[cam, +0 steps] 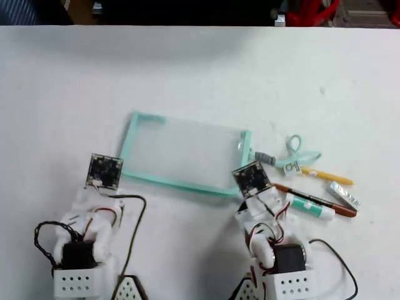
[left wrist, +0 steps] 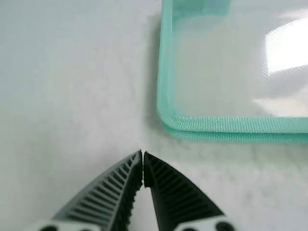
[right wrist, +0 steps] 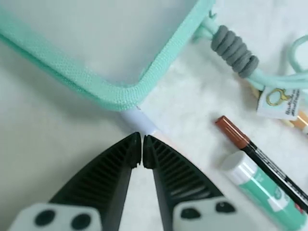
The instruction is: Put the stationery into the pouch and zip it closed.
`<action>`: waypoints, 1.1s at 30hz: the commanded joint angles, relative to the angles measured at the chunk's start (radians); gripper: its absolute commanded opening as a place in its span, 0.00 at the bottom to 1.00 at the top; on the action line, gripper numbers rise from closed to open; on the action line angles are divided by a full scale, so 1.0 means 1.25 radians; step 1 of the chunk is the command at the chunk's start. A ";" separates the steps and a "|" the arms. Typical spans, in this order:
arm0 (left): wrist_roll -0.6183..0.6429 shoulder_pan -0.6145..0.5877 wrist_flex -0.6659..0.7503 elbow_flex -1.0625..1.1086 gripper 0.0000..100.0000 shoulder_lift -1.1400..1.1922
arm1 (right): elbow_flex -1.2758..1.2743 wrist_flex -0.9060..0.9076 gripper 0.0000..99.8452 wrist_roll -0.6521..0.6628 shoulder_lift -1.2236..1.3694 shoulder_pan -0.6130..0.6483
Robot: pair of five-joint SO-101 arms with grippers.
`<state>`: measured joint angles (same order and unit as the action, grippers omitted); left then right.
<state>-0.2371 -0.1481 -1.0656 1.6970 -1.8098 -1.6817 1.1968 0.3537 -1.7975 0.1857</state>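
We see a white table (cam: 200, 75) that spans nearly the whole high view, its surface matte with faint smudges. Beyond its far edge runs a dark strip of room, where a red object (cam: 309, 11) sits toward one corner and a blue striped object (cam: 19, 11) at the other.

Pouch (right wrist: 120, 91) corner covering a pale stick (right wrist: 138, 120), glue stick (right wrist: 255, 185) and brown marker (right wrist: 236, 135) cut off at the view's edge
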 commanded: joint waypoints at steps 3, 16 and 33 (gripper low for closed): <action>0.006 0.025 -0.044 -0.158 0.02 -0.012 | -0.007 -0.067 0.02 -0.001 -0.003 -0.107; 0.021 0.157 -0.007 -0.306 0.02 -0.008 | -0.007 -0.084 0.02 -0.001 -0.003 -0.129; 0.153 0.201 0.173 -0.525 0.02 0.400 | -0.007 -0.082 0.02 -0.001 -0.002 -0.133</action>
<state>-0.1204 0.0898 -0.8815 1.1216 -1.4784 -1.6817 1.1078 0.3537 -1.7975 0.0338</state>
